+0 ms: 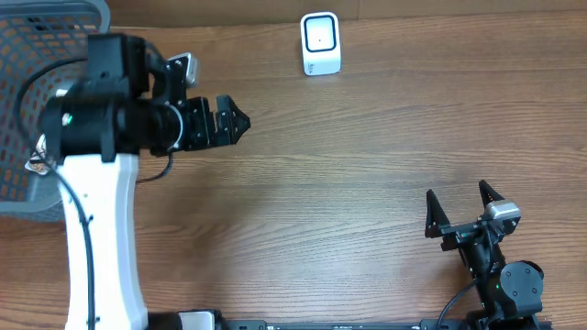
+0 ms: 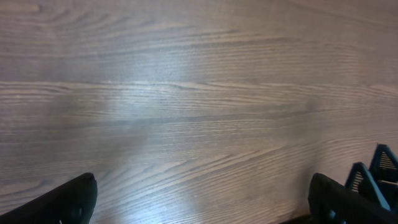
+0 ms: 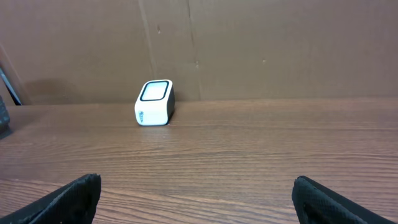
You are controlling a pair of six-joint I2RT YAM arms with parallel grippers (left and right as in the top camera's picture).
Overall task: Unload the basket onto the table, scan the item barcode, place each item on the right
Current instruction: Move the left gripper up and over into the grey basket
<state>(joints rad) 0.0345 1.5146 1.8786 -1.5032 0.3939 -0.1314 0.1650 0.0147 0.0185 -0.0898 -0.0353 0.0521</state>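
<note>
Left arm [image 1: 101, 128] is hanging over the basket [image 1: 23, 55], nearest the overhead lens; left gripper [image 1: 235, 114] is gaping, carrying nothing. Right gripper [image 1: 456, 191] is sitting by the near edge, also spread and empty. At the far edge the scanner [image 1: 321, 43] is standing. No item is showing on the table [image 1: 367, 165]; maybe in the basket, can't tell. Left wrist is seeing bare wood and the right gripper's fingers. Right wrist is facing the scanner, well ahead. Weight, stiffness: not judging unseen; likely gripping clear of the barcode.

table [image 1: 367, 183]: wood grain, soft glare | back wall [image 3: 280, 50]: brown board
</note>
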